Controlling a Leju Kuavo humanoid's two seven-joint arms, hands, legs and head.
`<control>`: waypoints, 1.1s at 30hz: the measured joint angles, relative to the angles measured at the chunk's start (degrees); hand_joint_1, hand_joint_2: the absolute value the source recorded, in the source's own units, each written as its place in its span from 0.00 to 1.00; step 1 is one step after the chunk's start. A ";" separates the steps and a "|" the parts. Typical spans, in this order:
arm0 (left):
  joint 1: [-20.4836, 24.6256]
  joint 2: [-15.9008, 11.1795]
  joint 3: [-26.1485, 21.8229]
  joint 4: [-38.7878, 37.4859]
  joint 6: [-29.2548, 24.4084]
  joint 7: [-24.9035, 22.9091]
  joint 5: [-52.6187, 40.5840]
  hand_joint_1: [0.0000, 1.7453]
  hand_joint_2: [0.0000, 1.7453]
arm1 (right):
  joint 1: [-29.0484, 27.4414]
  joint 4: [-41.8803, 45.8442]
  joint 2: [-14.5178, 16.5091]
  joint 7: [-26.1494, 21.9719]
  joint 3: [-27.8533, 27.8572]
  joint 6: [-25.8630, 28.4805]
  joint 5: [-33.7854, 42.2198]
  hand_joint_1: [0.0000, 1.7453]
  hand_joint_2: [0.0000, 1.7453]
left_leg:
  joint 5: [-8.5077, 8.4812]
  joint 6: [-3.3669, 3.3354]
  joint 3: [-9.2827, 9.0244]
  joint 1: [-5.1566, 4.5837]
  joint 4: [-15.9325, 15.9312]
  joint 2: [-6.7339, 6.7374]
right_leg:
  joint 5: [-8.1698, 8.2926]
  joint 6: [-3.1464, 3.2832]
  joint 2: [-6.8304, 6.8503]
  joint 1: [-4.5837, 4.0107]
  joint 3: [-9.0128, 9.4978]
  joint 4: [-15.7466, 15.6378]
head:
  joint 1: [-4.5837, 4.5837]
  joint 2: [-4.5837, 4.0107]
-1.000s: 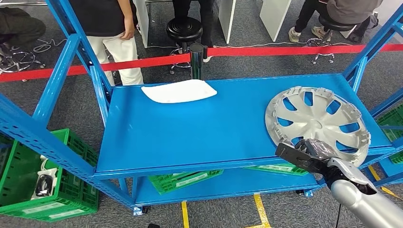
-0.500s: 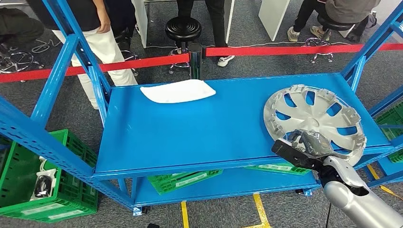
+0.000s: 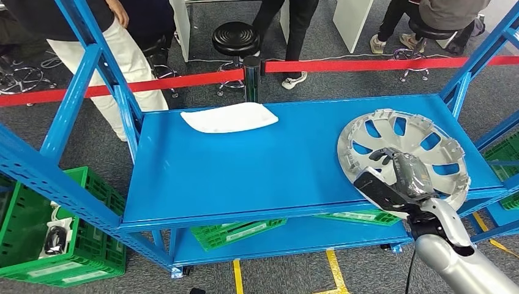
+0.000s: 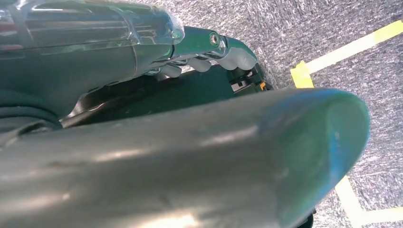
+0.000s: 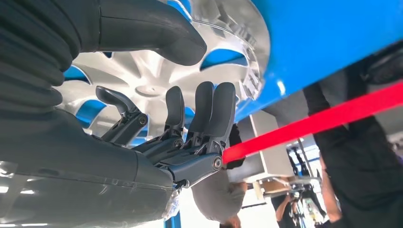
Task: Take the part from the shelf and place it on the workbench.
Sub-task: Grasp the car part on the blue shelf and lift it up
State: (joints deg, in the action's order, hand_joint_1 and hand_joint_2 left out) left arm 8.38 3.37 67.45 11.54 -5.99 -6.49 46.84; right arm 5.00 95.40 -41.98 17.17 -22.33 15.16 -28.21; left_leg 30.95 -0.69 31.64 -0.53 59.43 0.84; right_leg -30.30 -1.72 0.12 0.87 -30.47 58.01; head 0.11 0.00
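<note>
Since a second ago our right hand [image 3: 401,177] has crept farther over the silver plastic hubcap [image 3: 404,160] lying on the blue metal shelf [image 3: 245,171], fingers spread and grasping nothing, so the pickup and the carry are both left.

We can't read any text in these views. The green crates [image 3: 61,245] under the blue shelf [image 3: 245,177] carry pale label strips on their front edges, but the print on them is too small and blurred for us to make out. We see yellow tape lines on the floor [image 3: 335,269], plain markings with no characters. The silver wheel cover [image 3: 422,147] shows no legible brand or number from the head or the right wrist view. The red barrier tape [image 3: 183,81] is unprinted.
</note>
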 joint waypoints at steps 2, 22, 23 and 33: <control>0.00 0.00 0.00 0.00 -0.16 0.02 -0.01 0.00 0.00 | -0.61 1.05 0.49 -0.83 0.91 1.68 -0.01 1.00 1.00 | 0.00 0.00 0.00 0.00 0.00 -0.01 | 0.00 0.00 0.00 0.00 0.00 0.00 | 0.00 0.00; -0.02 -0.15 0.02 0.00 0.51 0.31 -0.88 0.00 0.00 | -7.97 5.37 -1.58 13.53 7.16 -11.52 3.00 0.00 1.00 | -0.02 0.01 0.05 -0.03 0.00 -0.80 | -0.01 0.00 0.28 0.03 0.01 -0.02 | 0.00 0.00; -0.02 -0.15 0.02 0.00 0.54 0.30 -0.89 0.00 0.00 | -8.02 5.25 -1.84 14.23 7.14 -12.18 3.30 0.00 1.00 | -0.02 0.01 0.05 -0.03 0.00 -0.80 | -0.01 0.00 0.29 0.02 0.01 -0.02 | 0.00 0.00; -0.01 -0.20 0.04 0.00 1.65 -0.02 -1.50 0.00 0.00 | -10.99 2.59 -6.79 22.16 6.21 -19.75 13.85 0.00 1.00 | -0.01 0.01 0.07 -0.03 0.00 -0.90 | -0.07 -0.04 0.34 0.02 0.01 -0.03 | 0.00 0.00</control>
State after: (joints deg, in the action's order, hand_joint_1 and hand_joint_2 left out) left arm 8.37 3.17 67.49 11.54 -4.34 -6.51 45.34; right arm -5.99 97.98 -48.76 39.34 -16.11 -4.59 -14.35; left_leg 30.94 -0.69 31.71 -0.56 59.43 -0.05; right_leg -30.37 -1.76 0.46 0.90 -30.46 57.99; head 0.11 0.00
